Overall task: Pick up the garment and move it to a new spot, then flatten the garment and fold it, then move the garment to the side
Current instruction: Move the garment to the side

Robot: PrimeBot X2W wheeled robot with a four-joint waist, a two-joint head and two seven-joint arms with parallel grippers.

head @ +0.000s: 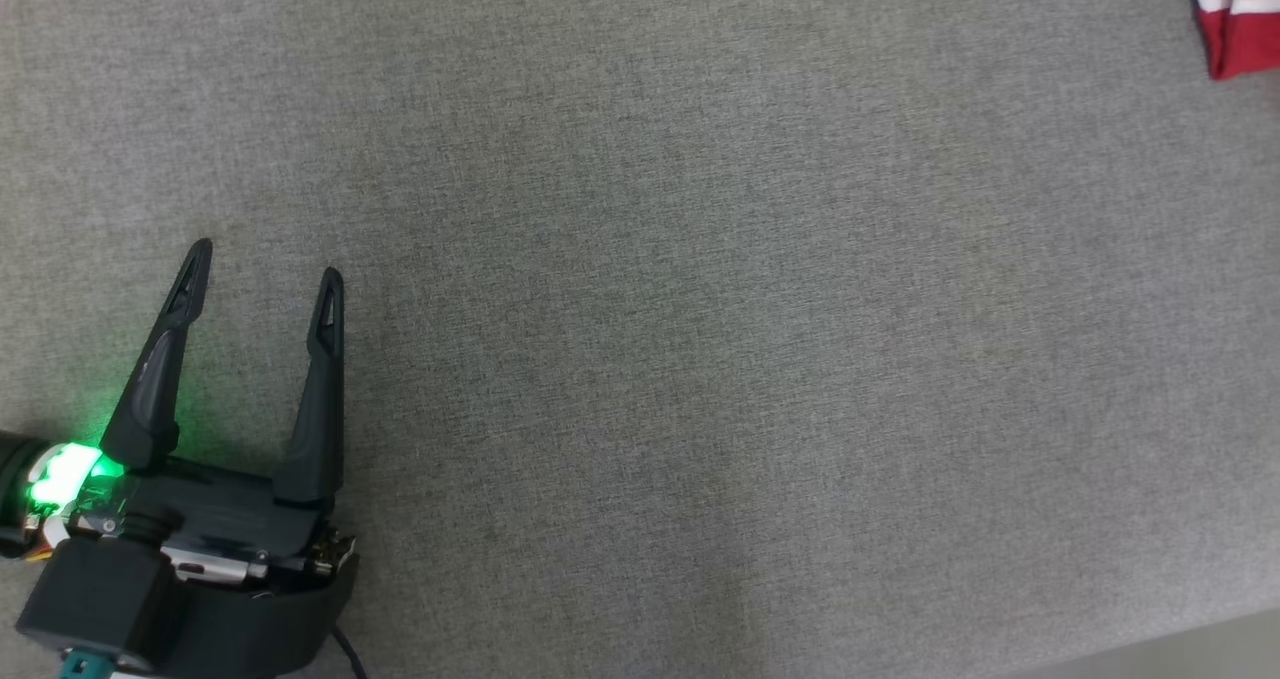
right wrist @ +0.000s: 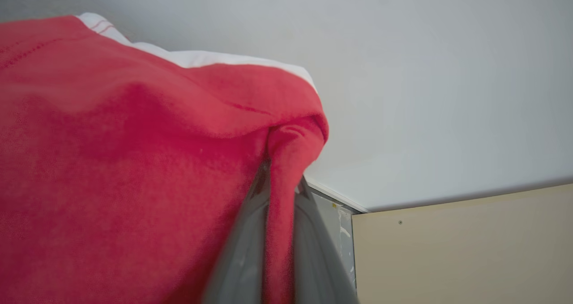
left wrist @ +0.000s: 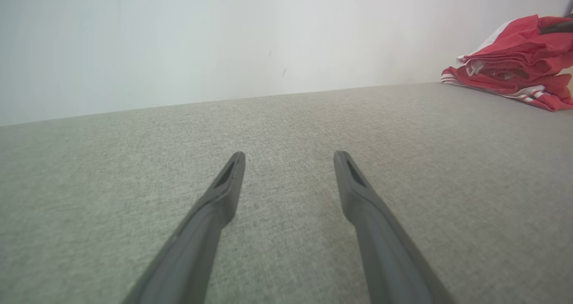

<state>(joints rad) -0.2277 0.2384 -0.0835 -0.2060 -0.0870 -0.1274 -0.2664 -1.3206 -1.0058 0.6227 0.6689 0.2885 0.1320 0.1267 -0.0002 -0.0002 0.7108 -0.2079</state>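
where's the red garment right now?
The garment is in the head view's top right corner, on the grey surface far from the left gripper; in the right wrist view a fold is pinched between the right gripper's fingers.

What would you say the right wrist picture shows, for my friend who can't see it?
A red garment with a white edge drapes over the left and middle of the view, one fold pinched between the shut jaws of the right gripper. Behind it are a pale wall and, at lower right, a beige panel.
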